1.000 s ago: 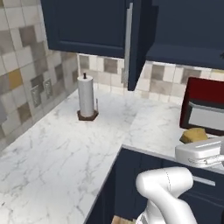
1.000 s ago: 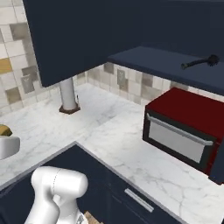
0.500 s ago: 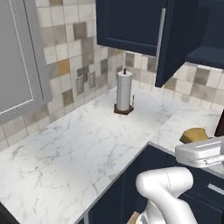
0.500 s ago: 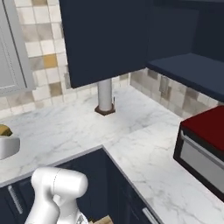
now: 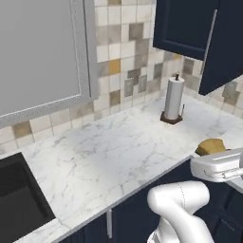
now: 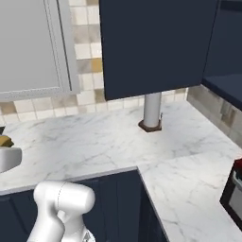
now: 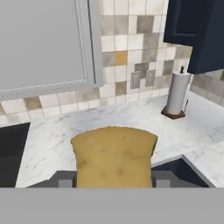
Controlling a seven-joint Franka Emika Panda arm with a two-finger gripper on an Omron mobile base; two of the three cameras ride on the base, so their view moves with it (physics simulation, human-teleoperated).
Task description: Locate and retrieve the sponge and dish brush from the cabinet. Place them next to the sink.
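My gripper (image 7: pixel 113 180) is shut on the mustard-yellow sponge (image 7: pixel 113 154), which stands between the two dark fingers (image 7: pixel 64 180) in the hand view. In the left base view the sponge (image 5: pixel 211 145) sits on top of the white hand, out over the counter's front edge at the right. From the right base, the sponge (image 6: pixel 4 141) peeks in at the far left edge. The black sink (image 5: pixel 18 199) lies at the lower left, and its corner (image 7: pixel 11 153) also shows at the left of the hand view. The navy cabinet (image 5: pixel 187 26) hangs at the upper right with a door open. The dish brush is out of view.
A paper towel roll (image 5: pixel 173 97) stands on the marble counter (image 5: pixel 109 152) below the cabinet. A pale grey panelled door (image 5: pixel 40 52) covers the wall above the sink. A dark red microwave (image 6: pixel 235 191) sits at the right edge. An open navy door (image 6: pixel 156 47) hangs overhead.
The whole picture has swung left as the base moved: the microwave slid away, the grey door and the sink came in. The sponge stays in the gripper.
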